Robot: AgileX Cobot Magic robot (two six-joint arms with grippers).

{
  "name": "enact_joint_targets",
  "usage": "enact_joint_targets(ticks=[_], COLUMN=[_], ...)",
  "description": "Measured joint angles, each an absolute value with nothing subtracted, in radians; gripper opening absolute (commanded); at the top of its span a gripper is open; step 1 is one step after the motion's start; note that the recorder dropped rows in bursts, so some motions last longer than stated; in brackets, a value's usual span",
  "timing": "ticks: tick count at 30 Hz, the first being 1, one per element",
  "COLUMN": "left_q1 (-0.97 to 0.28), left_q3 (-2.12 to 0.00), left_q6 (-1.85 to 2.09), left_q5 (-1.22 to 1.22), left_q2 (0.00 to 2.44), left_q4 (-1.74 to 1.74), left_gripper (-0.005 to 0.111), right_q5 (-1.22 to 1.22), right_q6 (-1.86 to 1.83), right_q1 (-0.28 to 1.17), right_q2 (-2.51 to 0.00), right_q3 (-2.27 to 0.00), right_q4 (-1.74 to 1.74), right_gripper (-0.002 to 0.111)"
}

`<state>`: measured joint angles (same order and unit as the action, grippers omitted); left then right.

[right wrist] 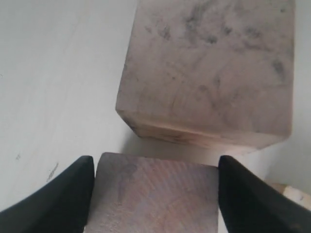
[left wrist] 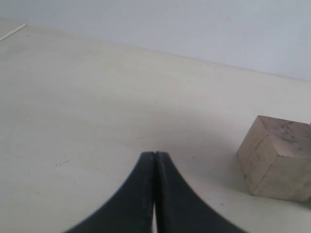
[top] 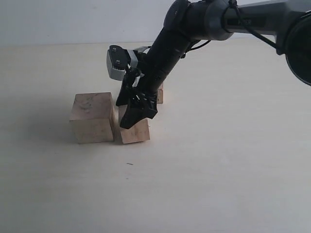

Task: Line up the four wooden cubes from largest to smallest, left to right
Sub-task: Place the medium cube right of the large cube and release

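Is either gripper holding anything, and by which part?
The right gripper seems to pinch the smaller wooden cube by two opposite side faces; it rests on the table beside the big cube. The left gripper is shut, empty.

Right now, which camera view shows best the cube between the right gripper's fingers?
The right wrist view: the cube lies close and unhidden inside the right gripper, grain visible. In the exterior view the gripper covers its top; only its lower front shows. The left wrist view misses it, showing the largest cube instead.

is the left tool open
No, in the left wrist view the left tool is closed tip to tip, with nothing held in it.
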<state>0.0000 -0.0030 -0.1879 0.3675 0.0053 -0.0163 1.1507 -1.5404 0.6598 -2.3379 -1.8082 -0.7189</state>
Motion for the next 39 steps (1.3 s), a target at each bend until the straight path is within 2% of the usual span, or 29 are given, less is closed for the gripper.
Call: enact_joint_targets(ticks=[3,6,13,16,18,29,39], left_q1=[0.0,0.0,0.0,0.0,0.0,0.0,0.0], left_q3=[-0.003,-0.003,-0.003,-0.003,-0.003,-0.003,-0.003], left_q6=[-0.188,-0.188,-0.188,-0.188,-0.188,-0.188,-0.188], left_q5=[0.368,0.368,0.368,0.368,0.368,0.368,0.368], left_q2=[0.005,0.005,0.005,0.005,0.005,0.005,0.005], left_q4=[-0.016,-0.016,-0.016,-0.016,-0.016,-0.016,-0.016], left_gripper=[0.0,0.0,0.0,0.0,0.0,0.0,0.0], right_q5=[1.145,1.128,1.112,1.109,1.109,1.132,1.151], right_q6=[-1.557,-1.559,-1.548,-1.524,-1.497,-1.362,-1.128], right_q1=[0.66,0.66,0.66,0.66,0.66,0.66,0.66], right_q2=[-2.34,-2.34,-2.34,-2.336,-2.322,-2.217,-2.217], right_q3=[-1.808,-1.808,-1.808,-1.808,-1.808,-1.808,-1.808], right_q4=[-0.732,-0.733,-0.733,-0.731,-0.731,-0.699,-0.434], right_gripper=[0.001,0.008,0.049,0.062,0.066,0.068,0.067])
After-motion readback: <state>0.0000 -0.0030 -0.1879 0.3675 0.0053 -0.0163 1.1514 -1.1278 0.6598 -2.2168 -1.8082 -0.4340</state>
